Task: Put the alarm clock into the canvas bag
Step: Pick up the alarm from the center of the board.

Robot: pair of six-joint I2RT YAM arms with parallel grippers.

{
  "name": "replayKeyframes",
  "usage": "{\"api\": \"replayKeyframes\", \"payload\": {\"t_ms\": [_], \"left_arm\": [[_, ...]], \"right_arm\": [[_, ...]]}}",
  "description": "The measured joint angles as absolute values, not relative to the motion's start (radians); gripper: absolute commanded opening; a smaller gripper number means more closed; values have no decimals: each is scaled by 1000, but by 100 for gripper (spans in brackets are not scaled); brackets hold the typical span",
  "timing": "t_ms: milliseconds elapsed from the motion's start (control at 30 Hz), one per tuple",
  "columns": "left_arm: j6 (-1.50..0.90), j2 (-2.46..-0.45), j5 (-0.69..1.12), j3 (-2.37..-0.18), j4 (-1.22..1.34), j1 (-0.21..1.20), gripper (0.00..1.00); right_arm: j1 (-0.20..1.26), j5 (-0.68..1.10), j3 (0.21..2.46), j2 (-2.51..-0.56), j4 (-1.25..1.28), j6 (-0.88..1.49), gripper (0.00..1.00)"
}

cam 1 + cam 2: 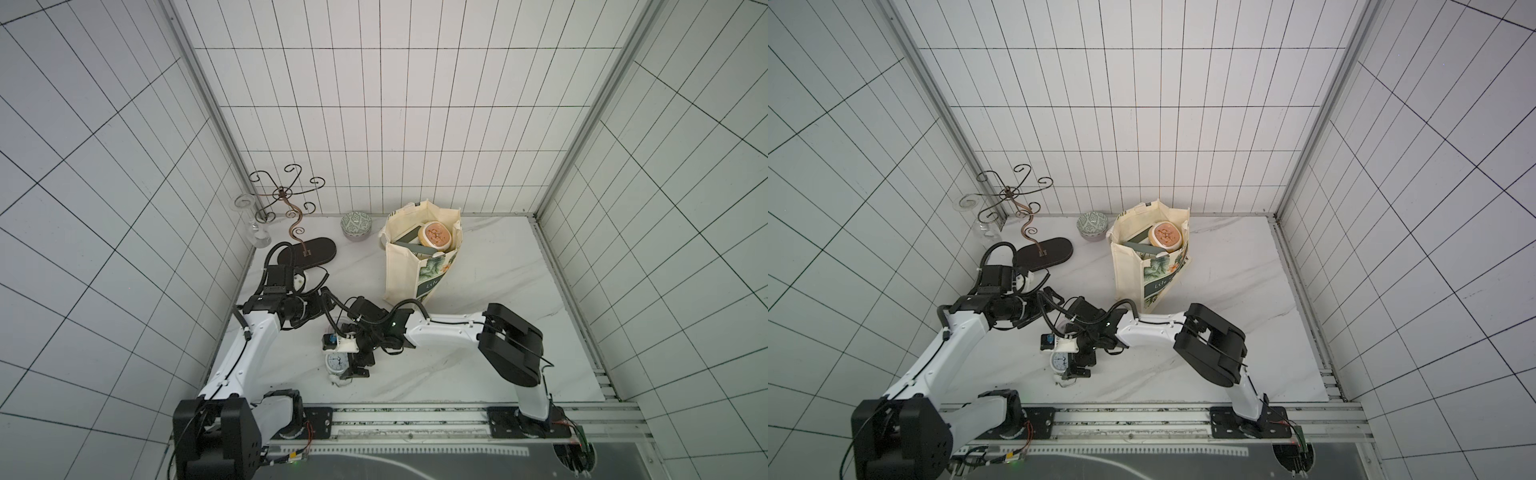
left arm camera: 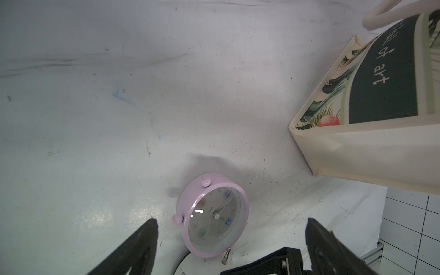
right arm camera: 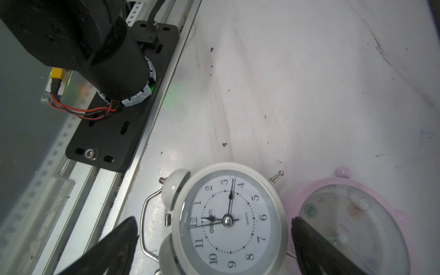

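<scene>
**Right gripper open over white alarm clock, no grip**

My right gripper (image 3: 214, 221) hangs over the white alarm clock (image 3: 238, 204). Jaws are apart, one finger on each side of the case, and I see no contact. That clock lies face up on the table (image 1: 498, 311), toward the near edge.

A pink alarm clock (image 3: 352, 221) lies face up just beside the white one. I can't tell whether the rims touch. In the right wrist view, one of my fingers (image 3: 316, 245) overlaps its face.

My left gripper (image 2: 232, 222) is also spread wide and empty, aimed at the pink clock but clear of it.

The canvas bag (image 1: 401, 274) stands upright farther back on the table with its mouth open. It holds a round orange-topped item (image 1: 436, 236) and a flat dark one. Both clocks are on the table outside it.
</scene>
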State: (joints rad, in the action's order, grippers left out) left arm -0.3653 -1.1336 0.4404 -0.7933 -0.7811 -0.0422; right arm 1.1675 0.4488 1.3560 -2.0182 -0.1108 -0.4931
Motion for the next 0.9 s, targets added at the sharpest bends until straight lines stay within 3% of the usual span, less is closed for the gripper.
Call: {"api": "replayKeyframes", "payload": {"t_ms": [167, 467, 667, 900], "left_arm": [[-365, -1134, 440, -792, -780, -42, 95], [-365, -1133, 440, -791, -780, -42, 95], [-365, -1133, 440, -788, -779, -42, 95], [-365, -1132, 440, -788, -779, -42, 95]], "right_arm": [[1177, 410, 1368, -2041, -105, -495, 98], [1184, 387, 1368, -2043, -72, -498, 77], [1184, 388, 1368, -2043, -73, -503, 86], [1184, 385, 1368, -2062, -75, -512, 79]]}}
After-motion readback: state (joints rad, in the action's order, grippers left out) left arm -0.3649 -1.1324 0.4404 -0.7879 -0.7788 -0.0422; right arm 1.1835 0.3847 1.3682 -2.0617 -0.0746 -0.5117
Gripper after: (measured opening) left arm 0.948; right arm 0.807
